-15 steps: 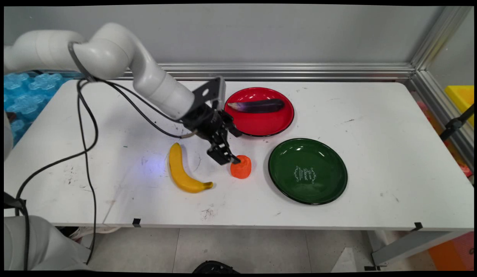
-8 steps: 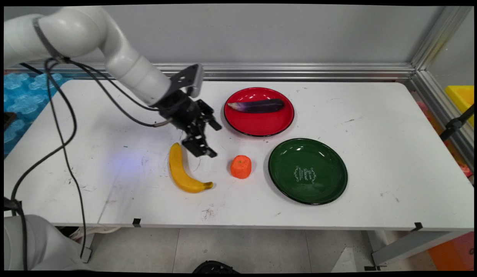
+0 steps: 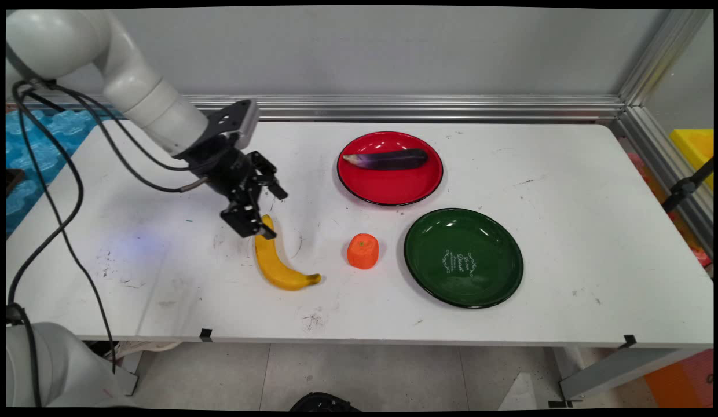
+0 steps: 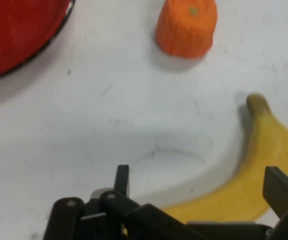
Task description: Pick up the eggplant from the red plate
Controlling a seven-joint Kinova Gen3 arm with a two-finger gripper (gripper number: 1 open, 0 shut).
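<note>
Main view: gripper [image 3: 260,217] is hanging over the banana's [image 3: 273,255] upper end with its fingers spread, gripping nothing; orange carrot piece [image 3: 362,251] is sitting off to its right. Hand view: the fingers [image 4: 281,190] are straddling the banana [image 4: 249,180], with the carrot piece [image 4: 187,27] and red plate [image 4: 14,35] lying further ahead. Looks like a move off to the left, high above the table, not the approach to a grasp.

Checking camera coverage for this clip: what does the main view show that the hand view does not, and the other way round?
Only the main view shows the green plate, the eggplant lying on the red plate, the white arm and its cables, and the wall behind the table.

Only the hand view shows, close up, the open gripper with its two fingers apart and the banana lying between them.

Both show the banana, the orange carrot piece standing apart from it, and the red plate's rim.
</note>
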